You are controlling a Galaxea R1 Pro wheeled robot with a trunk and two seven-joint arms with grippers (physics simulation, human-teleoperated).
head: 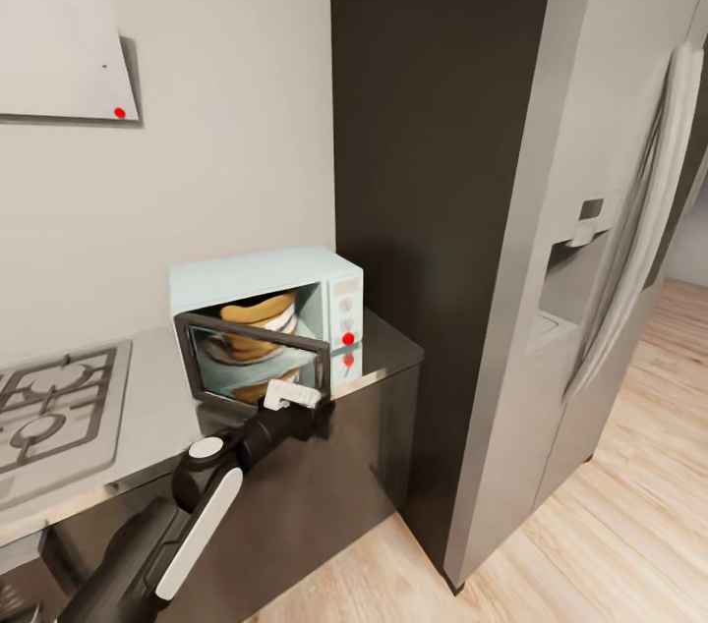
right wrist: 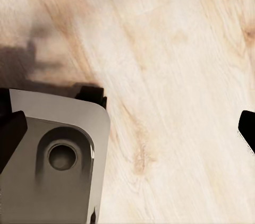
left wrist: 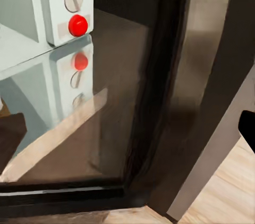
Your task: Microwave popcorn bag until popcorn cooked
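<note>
The pale mint-blue microwave [head: 265, 275] stands on the steel countertop [head: 147, 417] beside the tall dark side of the fridge. Its black-framed glass door [head: 254, 363] hangs partly open. The tan popcorn bag [head: 260, 311] sits inside, seen over and through the door. The popcorn is hidden in the bag. My left gripper [head: 295, 397] is at the door's lower front edge, fingers spread and holding nothing. The left wrist view shows the microwave's control panel [left wrist: 66, 6] with its red dot [left wrist: 78, 25] mirrored in the countertop [left wrist: 106, 128]. My right gripper [right wrist: 127, 128] hangs open over the wooden floor.
A gas hob [head: 54, 407] lies left of the microwave. A grey fridge [head: 590, 289] with a dark side stands to the right. A white hood [head: 59, 53] hangs on the wall. The robot's base [right wrist: 53, 160] sits on the wooden floor [right wrist: 175, 49].
</note>
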